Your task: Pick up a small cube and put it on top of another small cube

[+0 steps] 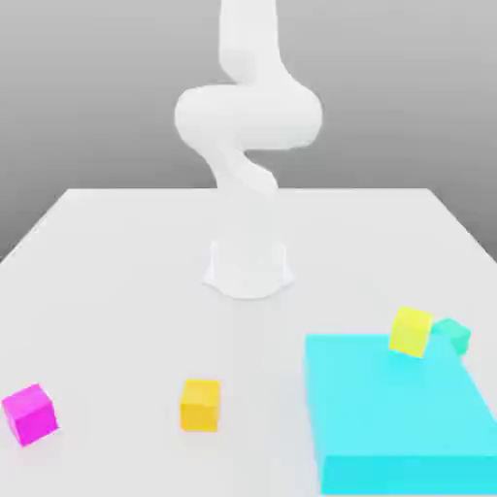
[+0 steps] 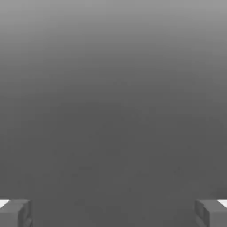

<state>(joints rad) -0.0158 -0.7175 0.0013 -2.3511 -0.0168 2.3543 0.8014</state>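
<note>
The small orange-yellow cube (image 1: 200,404) rests on the white table near the front, left of the big cyan block. The other small cube, teal-green (image 1: 452,335), sits at the exterior view's right, partly hidden behind a paler lemon-yellow cube. In the hand view my gripper (image 2: 113,213) is open, its two grey fingertips (image 2: 15,213) wide apart with nothing between them, facing plain grey background. The white arm (image 1: 248,121) rises from its base at the table's middle and leaves the picture at the top.
A big flat cyan block (image 1: 393,408) fills the front right. A lemon-yellow cube (image 1: 412,332) stands at its far corner. A magenta cube (image 1: 29,414) lies at the front left. The arm's round base (image 1: 248,267) stands mid-table.
</note>
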